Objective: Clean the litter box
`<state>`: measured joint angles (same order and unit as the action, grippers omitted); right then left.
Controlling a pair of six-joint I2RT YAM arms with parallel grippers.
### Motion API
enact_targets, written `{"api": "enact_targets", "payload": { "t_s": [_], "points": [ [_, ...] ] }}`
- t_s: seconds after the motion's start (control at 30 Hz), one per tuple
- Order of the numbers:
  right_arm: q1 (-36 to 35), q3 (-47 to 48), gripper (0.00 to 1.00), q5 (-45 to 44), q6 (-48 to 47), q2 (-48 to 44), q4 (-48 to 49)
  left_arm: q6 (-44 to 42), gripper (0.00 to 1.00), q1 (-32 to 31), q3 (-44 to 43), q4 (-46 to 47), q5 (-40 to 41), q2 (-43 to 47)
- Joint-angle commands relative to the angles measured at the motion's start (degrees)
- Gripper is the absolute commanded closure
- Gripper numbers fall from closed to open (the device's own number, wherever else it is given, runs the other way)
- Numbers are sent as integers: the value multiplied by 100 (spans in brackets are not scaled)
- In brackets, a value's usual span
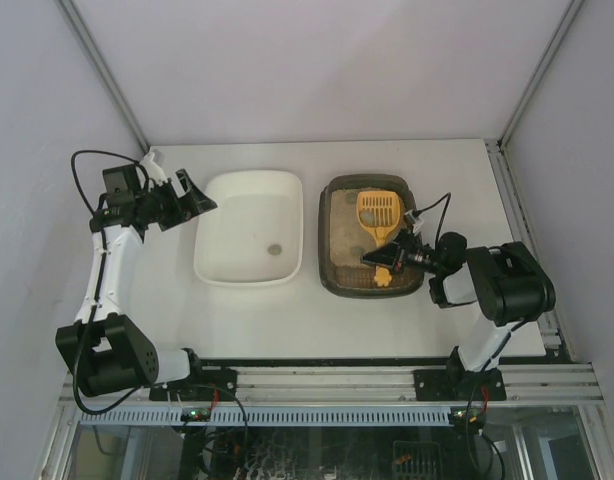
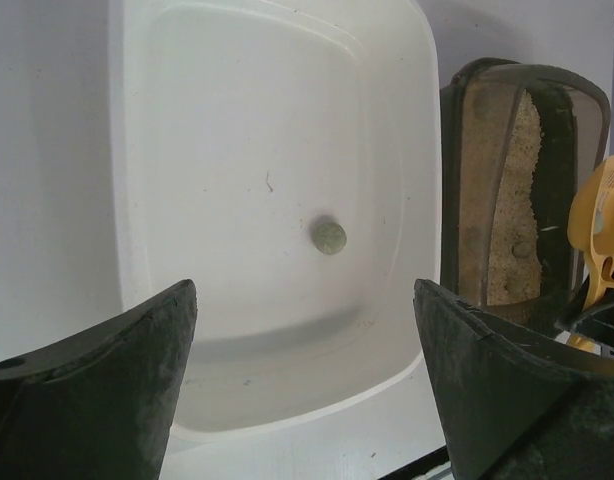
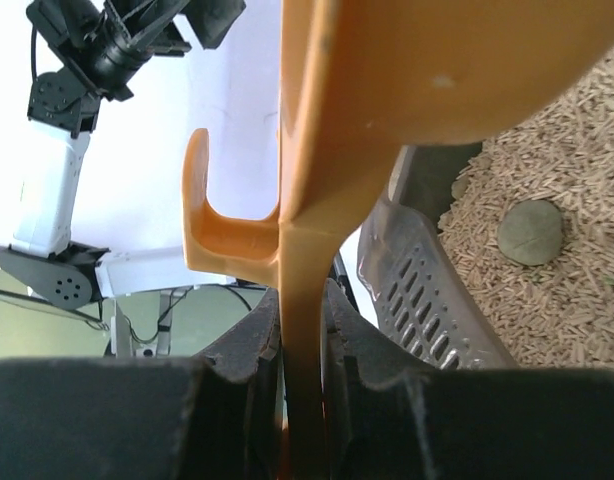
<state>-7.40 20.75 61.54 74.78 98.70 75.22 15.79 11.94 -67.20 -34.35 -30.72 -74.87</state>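
Note:
The litter box (image 1: 328, 240) is a dark tray of beige litter at mid-right; its rim (image 2: 453, 180) also shows in the left wrist view. My right gripper (image 1: 387, 259) is shut on the handle of a yellow slotted scoop (image 1: 377, 212), whose head hangs over the litter. In the right wrist view the fingers (image 3: 305, 330) pinch the orange handle (image 3: 307, 240), and a grey clump (image 3: 530, 232) lies on the litter. My left gripper (image 1: 192, 196) stands open at the far left corner of a white tub (image 1: 252, 176), its fingers (image 2: 107, 390) wide apart above the tub (image 2: 132, 200).
One grey clump (image 1: 274, 249) lies in the white tub, shown too in the left wrist view (image 2: 328, 236). Tub and litter box stand side by side with a narrow gap. Grey walls enclose the table on three sides; the arm bases sit at the near edge.

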Motion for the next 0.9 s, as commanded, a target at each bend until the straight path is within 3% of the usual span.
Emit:
{"api": "enact_targets", "payload": {
  "t_s": [0.0,0.07,0.2,0.33,0.43,0.57,0.7,0.77,0.87],
  "points": [
    [-167,229,100,57,19,253,283,-203,7,-47,148,207,-162,67],
    [-347,289,100,131,32,251,194,-217,7,-58,146,204,-181,54],
    [387,211,100,47,803,341,1049,-247,7,-107,146,185,-158,16],
    [-224,437,100,200,314,7,-51,-265,6,-152,120,175,-99,0],
    [132,353,100,16,289,-211,-163,-299,6,-166,119,141,-77,-9],
    [-264,542,100,169,4,-253,-785,-333,6,-170,115,132,-56,-7],
    [28,502,100,41,-138,-435,-1008,-359,6,-181,103,124,-58,-8],
    [-125,660,100,-38,-577,-691,-1861,-461,6,-182,18,54,57,7],
    [-472,1319,100,-588,-2053,-1365,-4522,-1021,6,-173,-373,-367,37,-83]
  ]
}}
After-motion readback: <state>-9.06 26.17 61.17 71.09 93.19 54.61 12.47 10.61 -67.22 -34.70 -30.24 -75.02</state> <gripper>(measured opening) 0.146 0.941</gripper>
